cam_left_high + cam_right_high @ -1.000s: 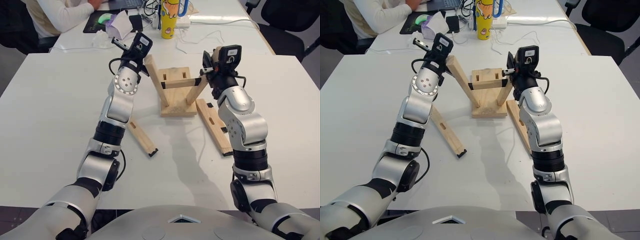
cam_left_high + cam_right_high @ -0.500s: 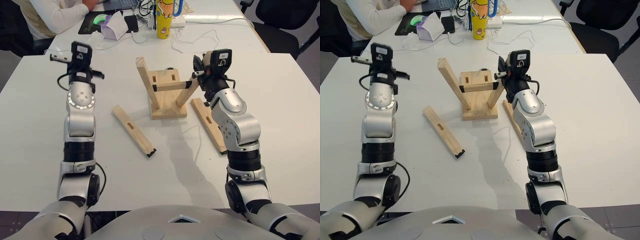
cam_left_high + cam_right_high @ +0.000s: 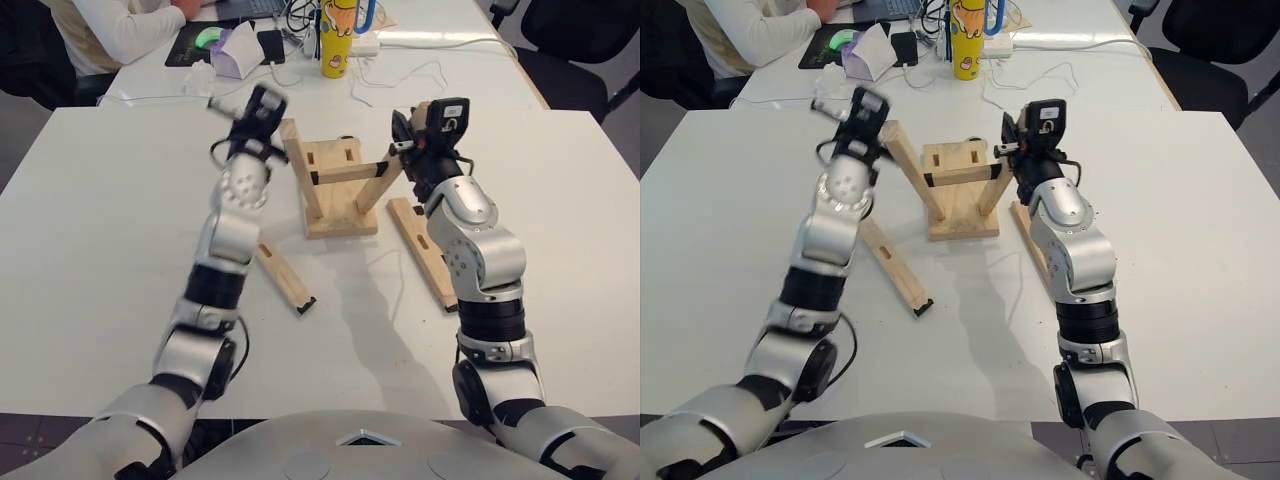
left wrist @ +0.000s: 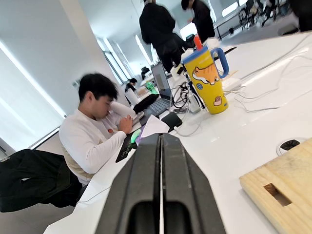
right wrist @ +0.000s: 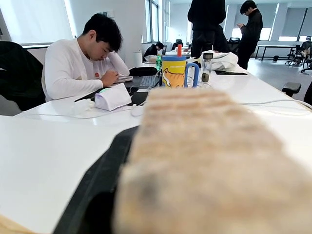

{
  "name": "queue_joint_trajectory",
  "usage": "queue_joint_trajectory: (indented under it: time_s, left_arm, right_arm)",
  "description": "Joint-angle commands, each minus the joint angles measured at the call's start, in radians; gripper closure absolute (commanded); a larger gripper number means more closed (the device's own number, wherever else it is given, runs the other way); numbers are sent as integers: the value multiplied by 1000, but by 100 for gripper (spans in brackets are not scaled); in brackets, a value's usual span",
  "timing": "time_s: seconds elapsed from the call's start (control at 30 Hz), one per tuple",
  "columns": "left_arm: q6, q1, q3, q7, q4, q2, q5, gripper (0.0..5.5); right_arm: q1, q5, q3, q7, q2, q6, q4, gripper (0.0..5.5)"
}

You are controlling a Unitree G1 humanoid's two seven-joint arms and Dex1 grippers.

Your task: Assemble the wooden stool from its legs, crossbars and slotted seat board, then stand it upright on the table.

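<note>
Both arms raised forward, left pincer (image 4: pixel 160 140) closed, right pincer (image 3: pixel 400 142) clamped.

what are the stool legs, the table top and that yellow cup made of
Stool legs: pale, unfinished-looking wood with faint grain and dark end caps, perhaps rubber.
Table top: smooth, matte white, likely laminate; cannot confirm.
Yellow cup: glossy printed shell with a blue handle, plastic or coated metal.
</note>
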Motion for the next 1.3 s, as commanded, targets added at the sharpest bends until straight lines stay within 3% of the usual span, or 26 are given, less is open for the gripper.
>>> queue_joint_trajectory:
  time_s: [0.03,0.33,0.57,0.77,0.93,1.03,1.1,1.2,1.3]
  left_arm:
    - [-100,-228,-147,-64,73,-218,-53,550]
    - [-70,-115,-49,-53,2,-63,-47,550]
    - [-34,8,119,-67,-76,189,-42,550]
    - [20,296,50,-300,-157,482,46,550]
    - [39,362,-15,-318,-125,629,193,550]
    - [44,314,-90,-345,-118,598,237,550]
    - [38,244,-201,-401,-114,519,280,550]
    - [-18,46,-392,-432,-14,267,332,550]
    - [-73,-195,-458,-351,211,13,341,550]
  right_arm:
    - [144,-27,149,50,37,215,157,428]
    - [162,-13,132,35,37,224,147,428]
    - [172,-9,109,32,24,225,149,429]
    - [172,-5,89,21,26,230,145,429]
    - [174,-2,73,9,36,230,147,429]
    - [173,-2,76,8,41,232,147,429]
    - [171,-5,77,8,45,229,154,430]
    - [186,-9,74,0,51,222,152,430]
    - [192,-10,77,-2,60,218,159,433]
